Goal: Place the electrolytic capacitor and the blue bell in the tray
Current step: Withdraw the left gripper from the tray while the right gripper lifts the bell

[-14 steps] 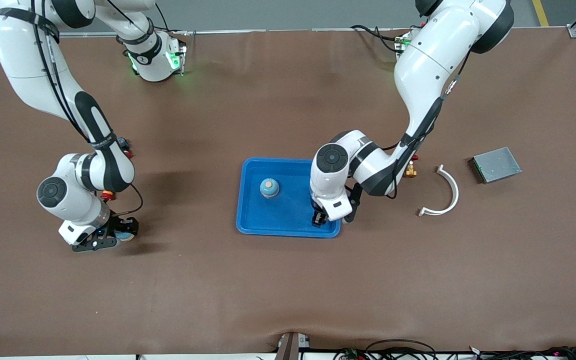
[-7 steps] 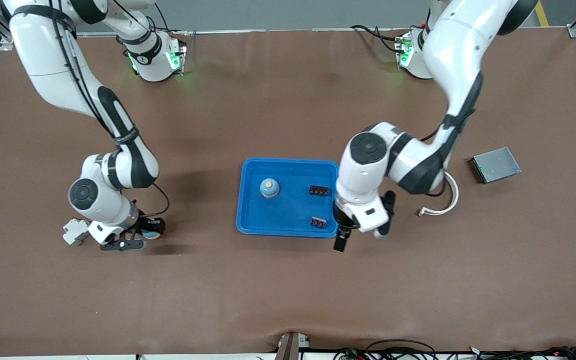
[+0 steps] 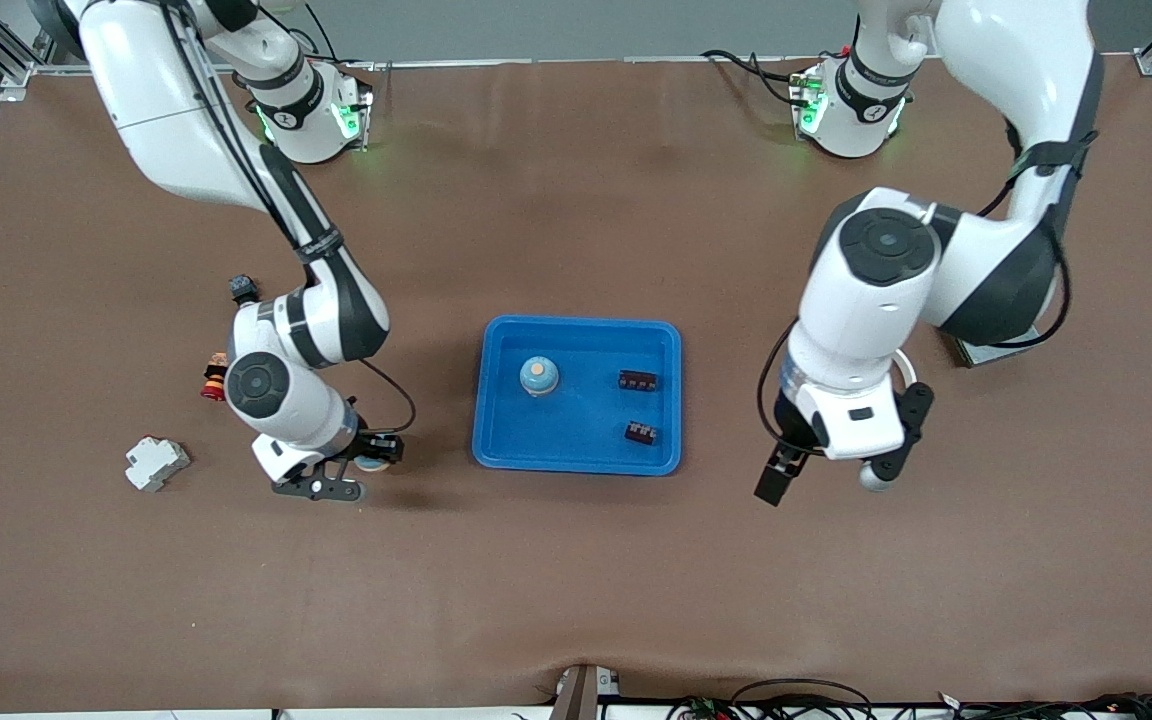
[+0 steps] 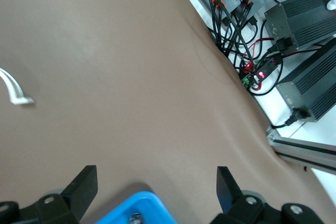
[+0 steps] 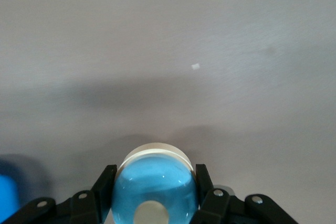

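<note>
The right gripper (image 3: pixel 361 468) has its jaws closed on a blue bell (image 5: pixel 155 184), one finger on each side of the dome, and it hangs over bare counter (image 3: pixel 576 580) between the white block (image 3: pixel 157 464) and the tray (image 3: pixel 498 455). A second ago it was well off toward the right arm's end; it has been carrying the bell steadily toward the tray and is now just short of the rim.

The left gripper (image 3: pixel 784 470) has its jaws wide apart with nothing between them. A second ago it was down in the tray's near corner; now it has pulled up and away over the counter at the left arm's end, and a small dark part (image 3: pixel 641 433) lies where it was. I take that for the capacitor, though it is too small to be sure. Another dark part (image 3: pixel 638 380) and a second bell (image 3: pixel 539 375) also sit in the tray.

So the left arm's share looks done. What's left, as I read it, is a short carry over the rim and a release clear of the bell already there.
</note>
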`<state>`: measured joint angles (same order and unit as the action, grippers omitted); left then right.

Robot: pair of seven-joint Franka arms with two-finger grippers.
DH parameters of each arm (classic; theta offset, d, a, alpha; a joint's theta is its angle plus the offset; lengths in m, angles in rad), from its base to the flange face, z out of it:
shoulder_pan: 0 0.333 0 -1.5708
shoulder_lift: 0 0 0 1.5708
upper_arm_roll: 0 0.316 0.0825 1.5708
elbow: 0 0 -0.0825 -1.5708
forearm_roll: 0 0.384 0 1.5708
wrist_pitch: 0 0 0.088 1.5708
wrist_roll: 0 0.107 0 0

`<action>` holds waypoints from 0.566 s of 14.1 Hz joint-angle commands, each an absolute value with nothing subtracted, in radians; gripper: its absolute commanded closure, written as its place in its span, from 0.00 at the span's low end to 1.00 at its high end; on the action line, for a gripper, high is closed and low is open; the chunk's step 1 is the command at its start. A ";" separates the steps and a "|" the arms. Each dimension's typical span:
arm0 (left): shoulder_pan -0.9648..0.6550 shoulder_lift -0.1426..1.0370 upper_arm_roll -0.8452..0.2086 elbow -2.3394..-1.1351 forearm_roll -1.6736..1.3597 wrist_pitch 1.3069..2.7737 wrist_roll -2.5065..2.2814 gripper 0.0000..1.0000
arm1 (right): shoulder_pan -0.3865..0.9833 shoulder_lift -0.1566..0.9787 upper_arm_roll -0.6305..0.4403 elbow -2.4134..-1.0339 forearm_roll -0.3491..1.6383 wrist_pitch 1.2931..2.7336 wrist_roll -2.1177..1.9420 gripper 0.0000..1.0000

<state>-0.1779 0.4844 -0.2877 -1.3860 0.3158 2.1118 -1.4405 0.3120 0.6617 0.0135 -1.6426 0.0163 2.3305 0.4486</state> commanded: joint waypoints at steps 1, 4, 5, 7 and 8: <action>-0.109 0.390 -0.296 -1.414 0.285 2.002 -1.242 0.00 | 0.377 0.689 0.005 -1.571 0.002 2.269 0.587 1.00; -0.029 0.321 -0.296 -1.414 0.223 1.921 -0.967 0.00 | 0.445 0.735 0.005 -1.474 0.000 2.189 0.736 1.00; -0.011 0.296 -0.293 -1.414 0.206 1.902 -0.895 0.00 | 0.463 0.748 0.003 -1.459 0.002 2.186 0.774 1.00; 0.049 0.258 -0.296 -1.414 0.183 1.846 -0.754 0.00 | 0.494 0.768 0.003 -1.442 0.002 2.187 0.845 1.00; 0.055 0.232 -0.293 -1.414 0.161 1.820 -0.692 0.00 | 0.506 0.779 0.005 -1.427 0.002 2.186 0.876 1.00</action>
